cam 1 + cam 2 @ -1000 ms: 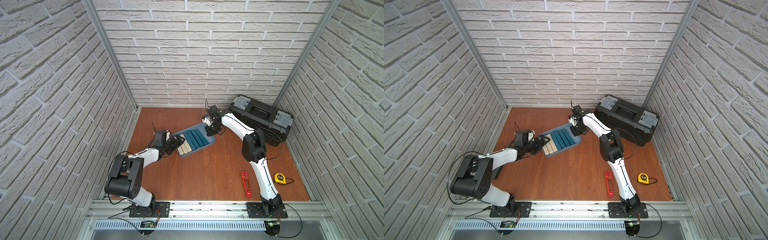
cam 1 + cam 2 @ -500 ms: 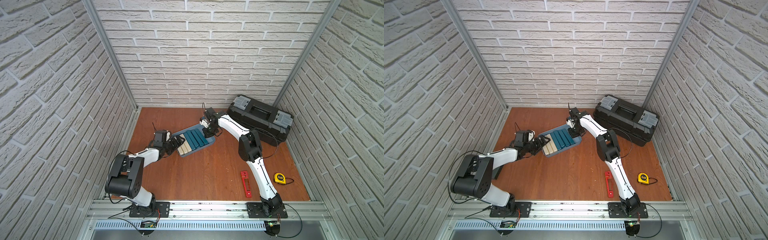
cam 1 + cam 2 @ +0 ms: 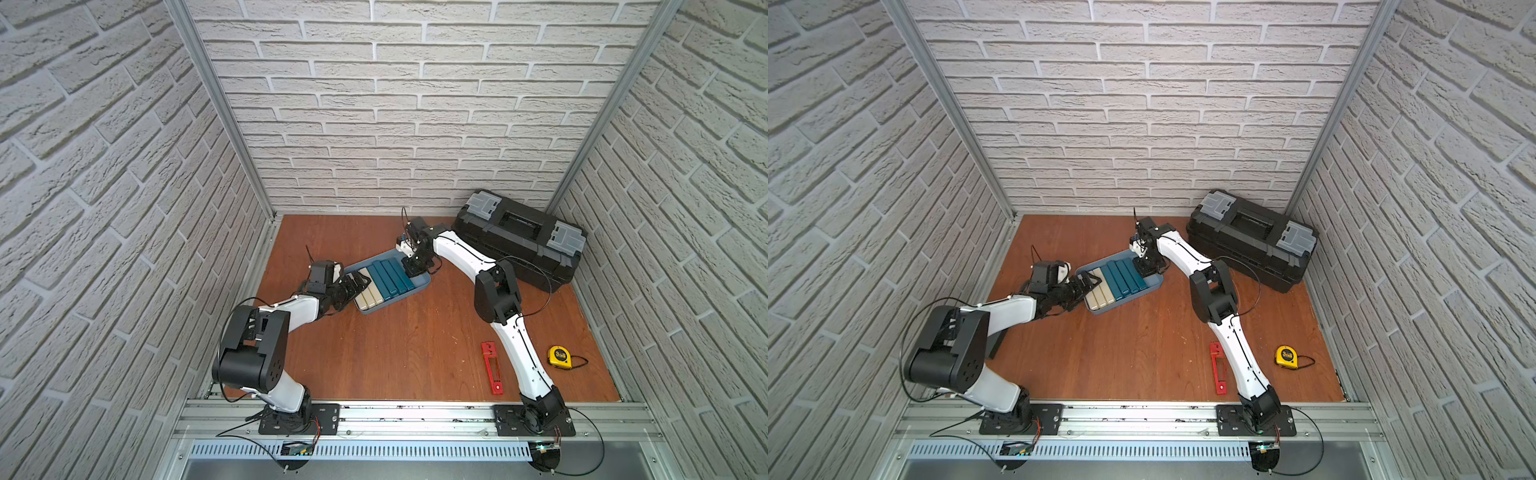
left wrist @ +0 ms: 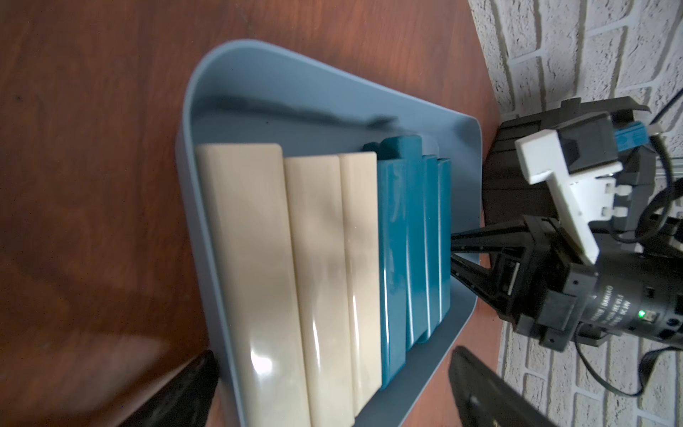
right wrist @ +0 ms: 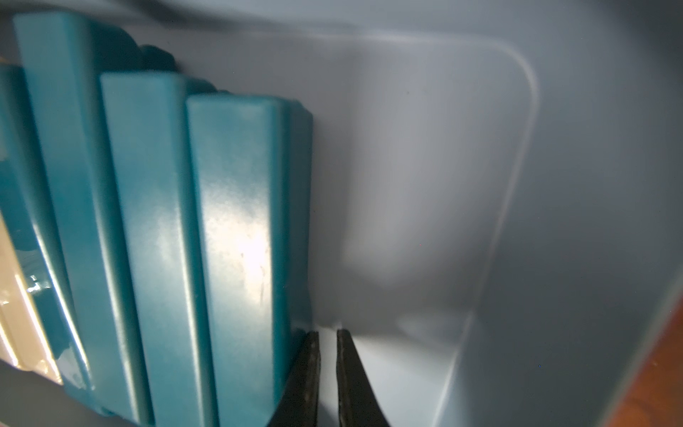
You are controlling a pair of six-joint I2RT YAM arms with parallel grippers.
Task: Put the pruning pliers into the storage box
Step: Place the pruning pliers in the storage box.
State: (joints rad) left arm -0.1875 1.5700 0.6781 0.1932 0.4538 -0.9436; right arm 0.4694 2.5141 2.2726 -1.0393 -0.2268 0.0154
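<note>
The red pruning pliers [image 3: 491,368] [image 3: 1217,368] lie flat on the wooden floor near the front, next to my right arm's lower link, with no gripper on them. The light blue storage box [image 3: 422,283] [image 3: 1153,284] [image 4: 277,122] [image 5: 425,166] sits mid-floor. My left gripper [image 3: 359,286] [image 3: 1090,283] [image 4: 332,353] is open, its fingers straddling the box's near end. My right gripper [image 3: 411,268] [image 3: 1142,268] [image 5: 325,332] is shut and empty. Its tips are down inside the box's far end, against the outermost teal bar.
Several teal bars [image 3: 390,279] [image 5: 229,229] and three cream bars [image 3: 368,293] [image 4: 258,258] fill most of the box. A black toolbox [image 3: 519,237] stands at the back right. A yellow tape measure [image 3: 559,356] lies front right. Brick walls enclose three sides.
My right gripper has come down and leftward from above the box's far end into it, next to the teal bars. The left arm has stayed put.
</note>
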